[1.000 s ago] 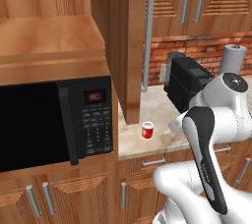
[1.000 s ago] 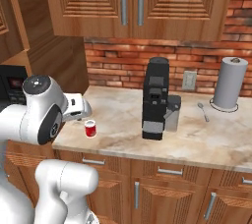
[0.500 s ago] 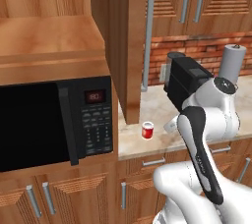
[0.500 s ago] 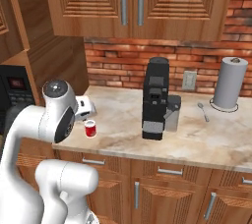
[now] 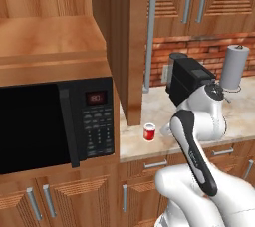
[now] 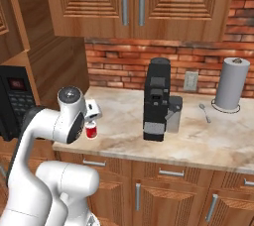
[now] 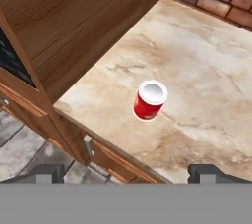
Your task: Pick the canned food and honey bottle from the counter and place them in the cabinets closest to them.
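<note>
The arm has swung in over the last second, its elbow rising and the hand coming round from beside the can to hang above it, while the canned food itself has not budged and the base has held its place. Nearest to us now, the gripper looks down with its jaws spread wide apart and nothing between them, the two dark tips framing the near edge of the surface. Just beyond them stands the canned food, upright on the surface close to its front edge, silvery top showing, free of any contact. To its left rises the wooden side of the tall cabinet, near the can but apart from it. Further back on the surface sits the black coffee machine, and far right the paper towel roll with a spoon lying beside it. Above, the wall cabinets have their doors closed. By my read the task is barely begun: the can is not yet gripped, nothing is shelved, and I cannot spot the honey bottle anywhere here. Left to do, as I judge it: descend, close on the can, carry it to the nearest cabinet, then find the bottle.
</note>
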